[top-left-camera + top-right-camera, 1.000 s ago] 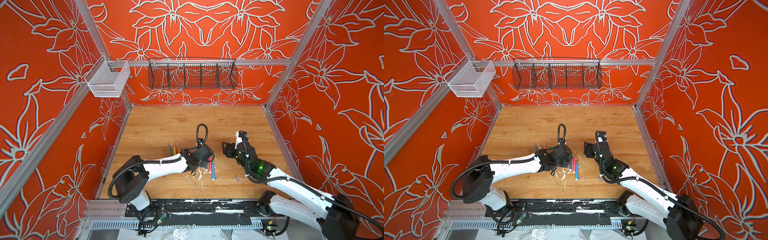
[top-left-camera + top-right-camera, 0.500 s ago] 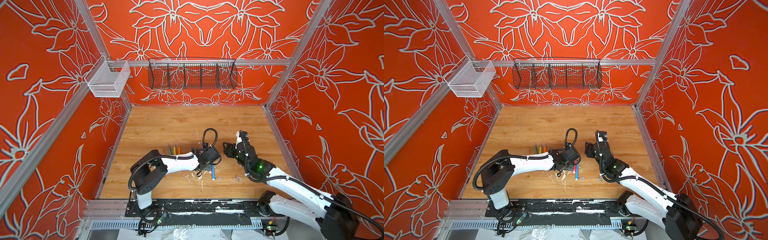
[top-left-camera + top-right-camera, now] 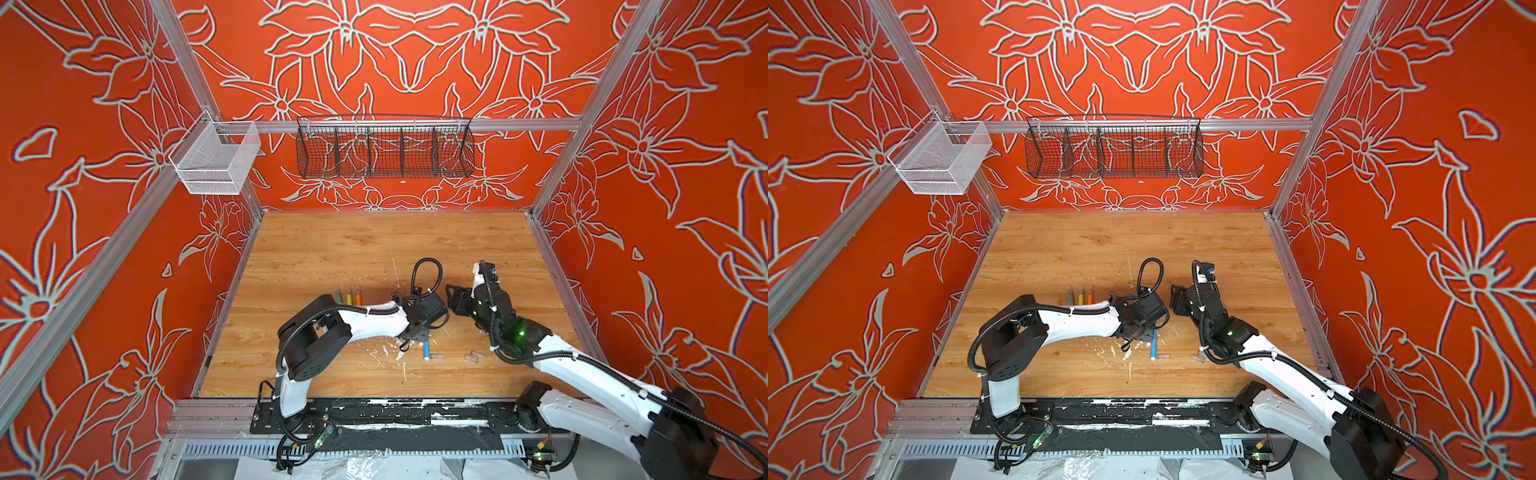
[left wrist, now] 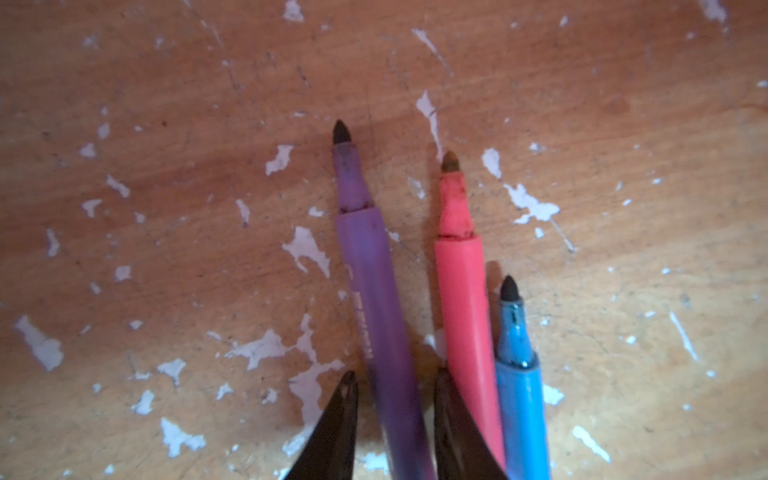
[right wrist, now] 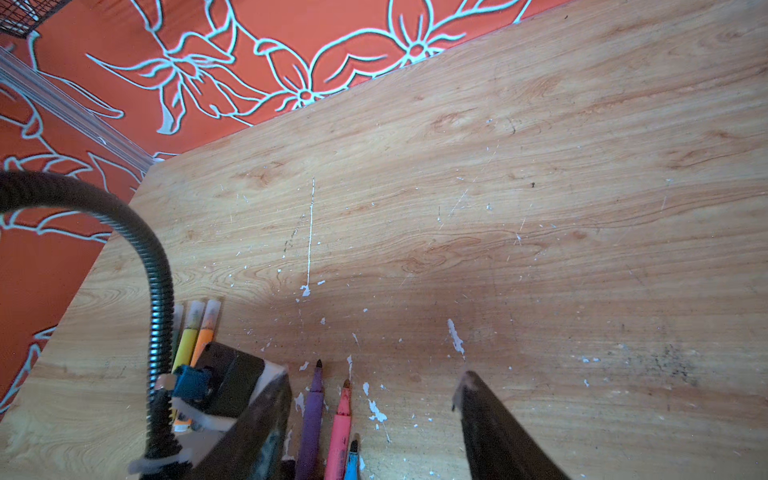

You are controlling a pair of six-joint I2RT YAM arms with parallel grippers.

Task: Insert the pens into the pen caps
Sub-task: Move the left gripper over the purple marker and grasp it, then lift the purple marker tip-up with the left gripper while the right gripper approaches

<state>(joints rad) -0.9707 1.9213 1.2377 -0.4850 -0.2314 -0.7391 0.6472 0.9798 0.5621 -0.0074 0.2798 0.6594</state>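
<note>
A purple pen (image 4: 374, 291), a pink-red pen (image 4: 463, 299) and a blue pen (image 4: 521, 407) are seen on a white-flecked wood-grain table (image 4: 166, 104).

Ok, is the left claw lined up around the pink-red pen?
No, the left wrist view shows the purple pen between the fingers of the left claw, with the pink-red pen lying just outside them.

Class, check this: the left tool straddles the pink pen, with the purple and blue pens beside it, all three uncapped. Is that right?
Not quite. The left tool straddles the purple pen, with the pink pen and blue pen beside it, all three uncapped. The left wrist view shows this.
</note>
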